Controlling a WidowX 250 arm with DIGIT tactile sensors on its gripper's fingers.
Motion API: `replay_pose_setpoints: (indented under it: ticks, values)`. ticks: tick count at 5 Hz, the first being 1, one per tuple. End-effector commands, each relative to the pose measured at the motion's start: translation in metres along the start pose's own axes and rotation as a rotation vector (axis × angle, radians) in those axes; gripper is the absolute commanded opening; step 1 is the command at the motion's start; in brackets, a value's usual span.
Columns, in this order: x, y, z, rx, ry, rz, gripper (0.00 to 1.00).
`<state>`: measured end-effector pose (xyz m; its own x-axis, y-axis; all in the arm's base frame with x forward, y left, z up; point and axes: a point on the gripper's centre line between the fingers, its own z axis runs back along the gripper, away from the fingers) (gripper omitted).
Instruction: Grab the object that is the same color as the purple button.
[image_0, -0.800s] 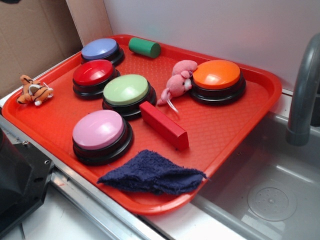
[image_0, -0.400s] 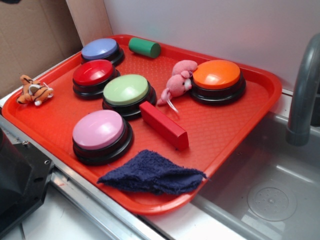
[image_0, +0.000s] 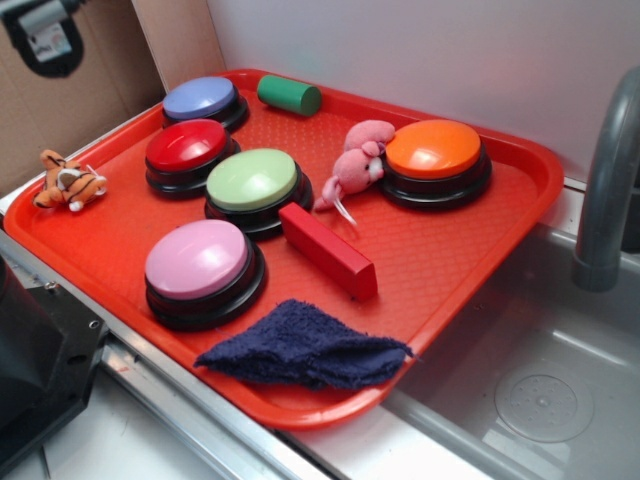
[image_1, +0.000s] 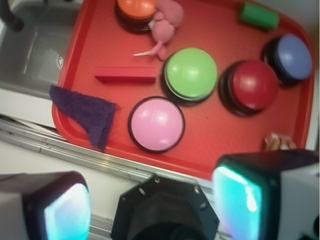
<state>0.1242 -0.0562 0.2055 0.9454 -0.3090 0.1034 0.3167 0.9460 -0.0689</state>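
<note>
The object, a small dark navy-purple rag (image_0: 305, 347), lies crumpled at the near edge of the red tray (image_0: 470, 255), right of the pink button (image_0: 200, 262). The wrist view shows the rag (image_1: 87, 112) at the tray's left corner. The purple button (image_0: 200, 98) sits at the tray's far left corner and shows in the wrist view at the right, purple button (image_1: 294, 57). My gripper (image_1: 152, 205) hangs high above the tray's near side, well apart from the rag. It is open, its fingers wide apart and nothing between them. Part of the arm (image_0: 40, 32) shows top left.
On the tray stand a red button (image_0: 186, 148), a green button (image_0: 253, 180) and an orange button (image_0: 434, 150). A red block (image_0: 327, 250), green cylinder (image_0: 289, 95), pink plush (image_0: 355, 165) and tiger plush (image_0: 68, 181) lie around them. A sink (image_0: 540, 380) and faucet (image_0: 605, 190) are at right.
A part of the arm has come into the top left corner of the exterior view. Nothing on the tray has moved.
</note>
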Motion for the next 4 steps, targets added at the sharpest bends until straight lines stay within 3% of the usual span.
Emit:
replay_pose_setpoints:
  ticks: [1, 2, 4]
  values:
    - [0.013, -0.045, -0.034, -0.034, -0.057, -0.228, 1.00]
    - [0.021, -0.055, -0.061, -0.007, -0.085, -0.266, 1.00]
    - [0.044, -0.067, -0.130, -0.041, -0.075, -0.340, 1.00]
